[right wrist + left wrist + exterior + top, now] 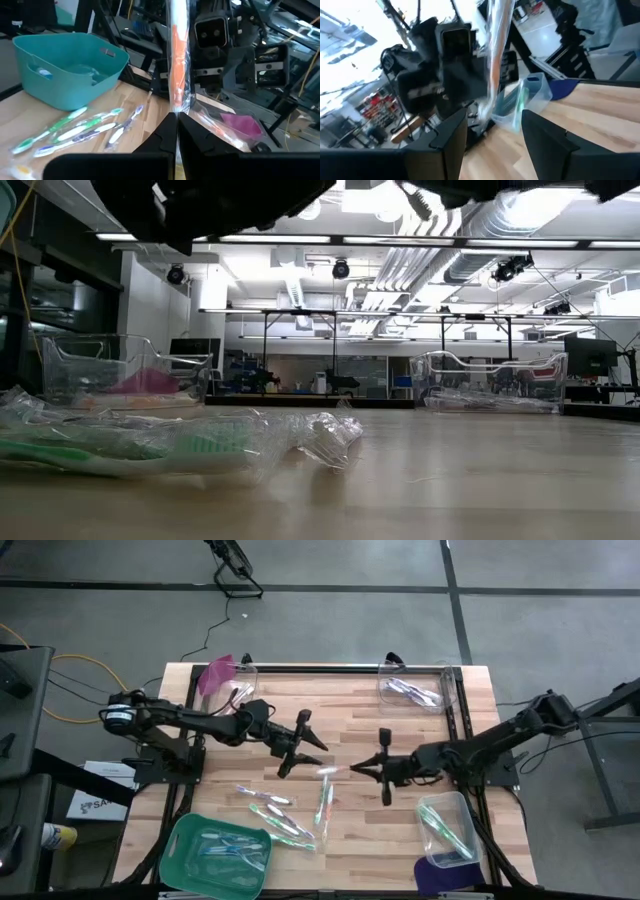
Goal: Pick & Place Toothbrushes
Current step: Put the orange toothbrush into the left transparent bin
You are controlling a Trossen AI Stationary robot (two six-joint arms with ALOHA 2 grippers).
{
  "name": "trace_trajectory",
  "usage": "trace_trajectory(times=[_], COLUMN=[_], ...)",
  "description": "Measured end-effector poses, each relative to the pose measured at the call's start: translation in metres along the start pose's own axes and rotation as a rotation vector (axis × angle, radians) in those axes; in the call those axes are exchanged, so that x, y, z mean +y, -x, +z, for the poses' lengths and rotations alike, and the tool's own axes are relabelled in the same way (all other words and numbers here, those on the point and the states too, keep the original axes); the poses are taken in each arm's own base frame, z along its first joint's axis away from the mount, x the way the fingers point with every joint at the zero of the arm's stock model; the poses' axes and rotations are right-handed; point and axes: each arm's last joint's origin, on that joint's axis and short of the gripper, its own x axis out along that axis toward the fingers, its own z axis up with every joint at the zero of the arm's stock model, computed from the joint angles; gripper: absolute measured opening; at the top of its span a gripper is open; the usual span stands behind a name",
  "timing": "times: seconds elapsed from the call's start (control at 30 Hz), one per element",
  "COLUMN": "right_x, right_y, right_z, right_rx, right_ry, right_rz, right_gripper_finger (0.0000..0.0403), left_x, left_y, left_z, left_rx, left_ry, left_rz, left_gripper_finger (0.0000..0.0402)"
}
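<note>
My right gripper point(358, 768) is shut on a toothbrush point(174, 60) with an orange handle in a clear wrapper, held above the middle of the table. My left gripper point(308, 748) faces it from the table's left, a short way off. Its fingers point(445, 140) are open and the toothbrush point(495, 55) shows between them, farther on. Several more wrapped toothbrushes point(285, 815) lie flat on the wood near the front, with green and purple handles point(75, 129). My right gripper pinches the wrapped toothbrush near one end point(175, 107) between its two fingertips point(162, 132). The fingers come level from the table's right. The rest of the toothbrush sticks out beyond the fingertips toward the left arm, lifted clear of the table point(333, 770).
A teal bin point(215, 850) with toothbrushes stands at the front left. Clear tubs stand at the front right point(450, 830), back right point(415, 690) and back left point(230, 680), the last by a pink lid. A purple lid point(440, 875) lies at the front right.
</note>
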Motion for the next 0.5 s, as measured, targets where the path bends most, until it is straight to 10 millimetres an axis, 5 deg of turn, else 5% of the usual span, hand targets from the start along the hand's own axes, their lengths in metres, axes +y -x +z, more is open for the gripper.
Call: trace_trajectory(times=[0.5], right_x=[-0.027], right_y=[-0.037], right_z=[-0.039], right_rx=[-0.002], right_ry=[-0.01], right_rz=[-0.01], right_gripper_finger=[0.0003], left_x=[0.0], left_y=[-0.001], left_z=[0.002], left_rx=[-0.072], left_ry=[0.009], left_rz=[-0.045], left_gripper_finger=[0.0182])
